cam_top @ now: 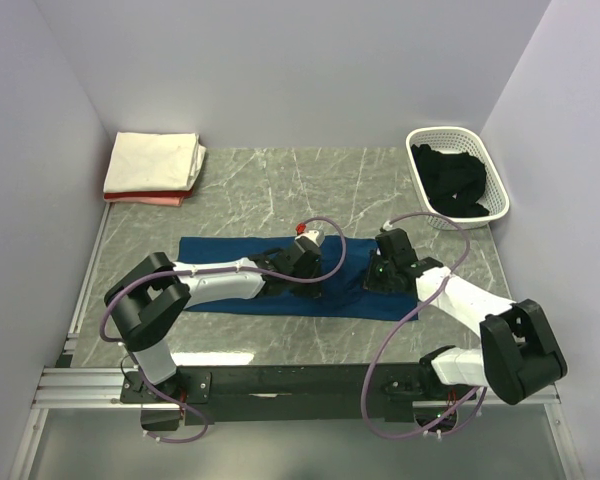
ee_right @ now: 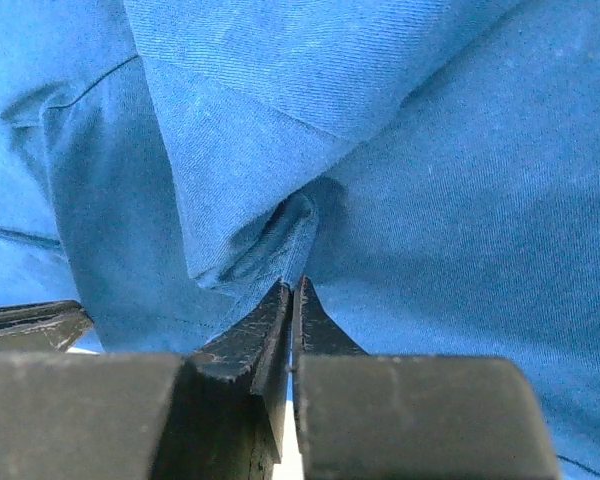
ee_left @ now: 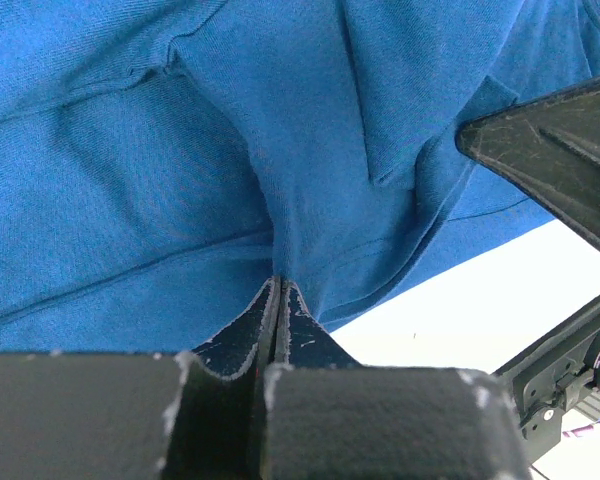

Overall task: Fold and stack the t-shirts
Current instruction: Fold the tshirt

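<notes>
On the grey marbled worktop [cam_top: 280, 190], left pincer [ee_left: 278, 290] and right pincer [ee_right: 292, 290] both clamp the navy-blue cloth t-shirt [cam_top: 220, 275], apparently for folding.

I can read no text, label, brand or number in any of my three views. The blue t-shirt [cam_top: 215, 252] shows only plain cloth and seams to both wrist cameras. From the overhead camera, the white basket [cam_top: 499, 196] is too small for me to make out any marking.
</notes>
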Controlling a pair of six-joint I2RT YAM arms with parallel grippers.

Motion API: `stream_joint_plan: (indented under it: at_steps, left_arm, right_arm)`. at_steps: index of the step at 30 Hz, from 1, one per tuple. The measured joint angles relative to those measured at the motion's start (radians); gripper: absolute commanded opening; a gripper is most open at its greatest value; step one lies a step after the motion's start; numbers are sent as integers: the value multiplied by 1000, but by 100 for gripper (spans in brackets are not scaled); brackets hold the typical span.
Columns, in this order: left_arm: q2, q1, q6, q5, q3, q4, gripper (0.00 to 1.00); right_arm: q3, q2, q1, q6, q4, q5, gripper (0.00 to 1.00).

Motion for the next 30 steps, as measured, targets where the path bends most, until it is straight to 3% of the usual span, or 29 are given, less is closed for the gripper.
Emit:
stream_joint_plan:
  at_steps: [4,11,15,16,17,18,20,25,30]
  left_arm:
    - [-4,0,-1,0,-5,-2,1]
    - [-16,0,-1,-1,-7,-17,1]
    - [-18,0,-2,-1,-8,-20,3]
    - [-18,0,-2,-1,-8,-20,6]
    - [-18,0,-2,-1,-8,-20,16]
    - [-18,0,1,-1,-8,-20,21]
    - [-20,0,-6,-3,-10,-20,34]
    - [-74,15,-9,-11,-30,-39,41]
    - [-208,76,-17,-18,-86,-50,41]
  right_arm:
    - [-11,-64,0,10,-27,15,2]
    - [-120,-356,0,86,-105,2,5]
    - [-197,-492,0,152,-162,-22,23]
    - [-210,-517,0,165,-174,-30,34]
    - [-222,-543,0,183,-194,-35,38]
    - [-227,-562,0,196,-209,-39,49]
    - [-225,-583,0,217,-224,-37,57]
    - [-107,-504,-26,218,-256,16,59]
    - [121,-227,-195,161,-147,23,56]
